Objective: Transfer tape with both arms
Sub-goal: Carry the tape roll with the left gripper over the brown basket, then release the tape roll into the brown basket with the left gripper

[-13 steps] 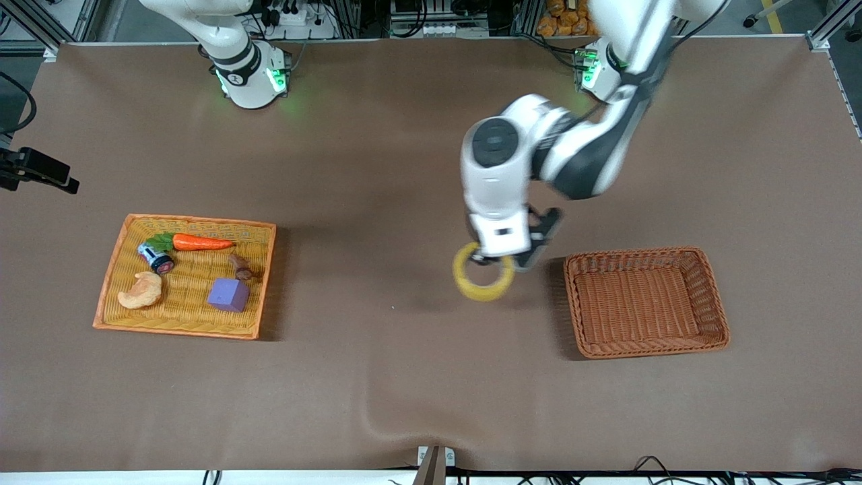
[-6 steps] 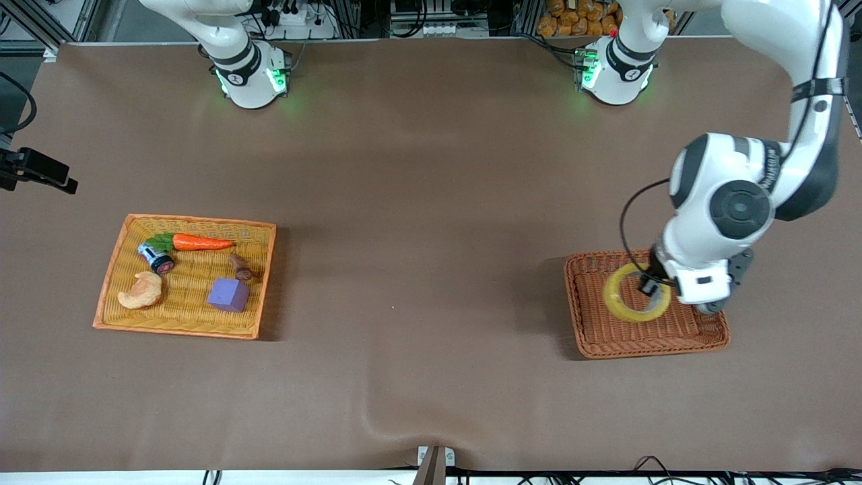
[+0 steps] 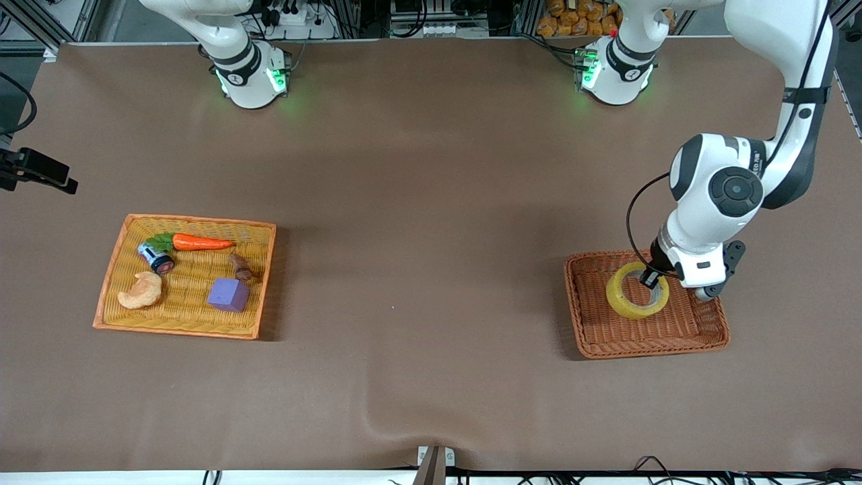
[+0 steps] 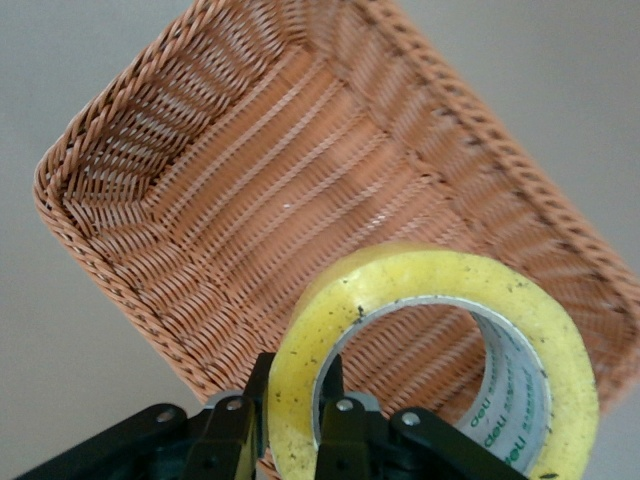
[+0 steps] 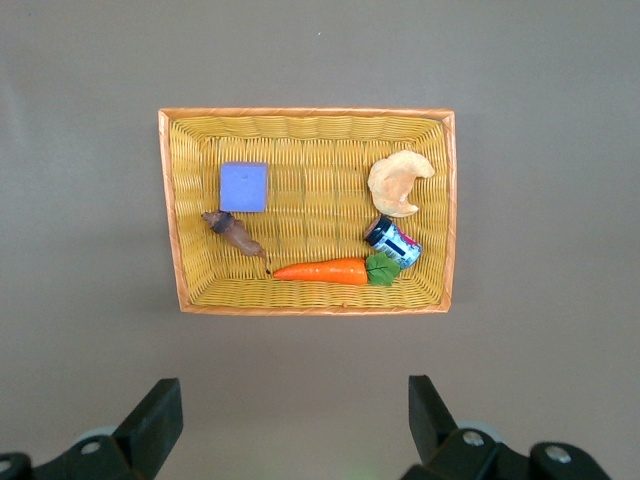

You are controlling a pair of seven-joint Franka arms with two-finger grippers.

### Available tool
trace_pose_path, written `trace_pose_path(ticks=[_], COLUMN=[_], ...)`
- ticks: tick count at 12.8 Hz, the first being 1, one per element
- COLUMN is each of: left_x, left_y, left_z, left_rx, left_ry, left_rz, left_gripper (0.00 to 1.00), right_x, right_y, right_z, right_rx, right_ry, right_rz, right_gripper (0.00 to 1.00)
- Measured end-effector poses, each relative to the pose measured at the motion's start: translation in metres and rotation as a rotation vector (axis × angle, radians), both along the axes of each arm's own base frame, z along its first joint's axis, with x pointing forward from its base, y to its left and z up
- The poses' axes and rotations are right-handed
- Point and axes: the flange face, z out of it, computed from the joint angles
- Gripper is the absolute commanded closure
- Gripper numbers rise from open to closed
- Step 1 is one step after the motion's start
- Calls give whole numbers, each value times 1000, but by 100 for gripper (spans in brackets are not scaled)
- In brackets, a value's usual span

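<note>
The yellowish tape roll [image 3: 636, 291] with a grey inner core hangs over the brown wicker basket [image 3: 592, 337] at the left arm's end of the table. My left gripper [image 3: 653, 279] is shut on the roll's wall, one finger inside the ring and one outside. The left wrist view shows the tape [image 4: 440, 290] pinched in the left gripper [image 4: 295, 385] above the basket floor [image 4: 280, 190]. My right gripper [image 5: 290, 400] is open and empty, high over bare table near the orange tray [image 5: 180, 250]; its fingers show at the left edge of the front view.
The orange tray [image 3: 111, 269] at the right arm's end holds a carrot [image 3: 201, 242], a croissant [image 3: 141, 291], a purple cube [image 3: 229, 294], a small can [image 3: 155, 258] and a brown piece [image 3: 240, 267]. The brown table cloth bulges slightly at its near edge [image 3: 384, 417].
My left arm has swung the tape from mid-table to over the brown basket and is still moving there, lower than before. The tray's things have not moved.
</note>
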Motion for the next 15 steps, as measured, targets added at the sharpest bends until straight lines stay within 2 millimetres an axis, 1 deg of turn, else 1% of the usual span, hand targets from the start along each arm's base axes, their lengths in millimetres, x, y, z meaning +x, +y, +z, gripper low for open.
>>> trace_pose_path(ticks=[1, 2, 3, 4, 5, 6, 9, 10, 12, 15], left_x=[1, 2, 3, 4, 4, 5, 7, 9, 10, 5], left_y=[11, 22, 31, 37, 41, 43, 38, 37, 39, 42], left_z=[-8, -16, -25, -33, -36, -35, -29, -23, -2, 48], left_rx=[-3, -4, 0, 3, 3, 4, 3, 4, 16, 55], left_ry=[-7, -8, 0, 7, 7, 3, -9, -18, -29, -23], left_rz=[13, 19, 26, 31, 35, 36, 25, 7, -76, -302], left_gripper=[100, 85, 21, 0, 0, 0, 0, 0, 0, 0], right_x=[0, 0, 0, 0, 0, 0, -1, -1, 0, -1], right_y=[0, 0, 0, -1, -2, -3, -5, -6, -5, -8], right_z=[0, 0, 0, 0, 0, 0, 0, 0, 0, 0], right_rx=[0, 0, 0, 1, 1, 1, 1, 3, 16, 36], right_ry=[0, 0, 0, 0, 0, 0, 0, -1, -2, -4], right_rz=[0, 0, 0, -2, -4, -5, -10, -10, -11, -19], right_gripper=[0, 0, 0, 0, 0, 0, 0, 0, 0, 0])
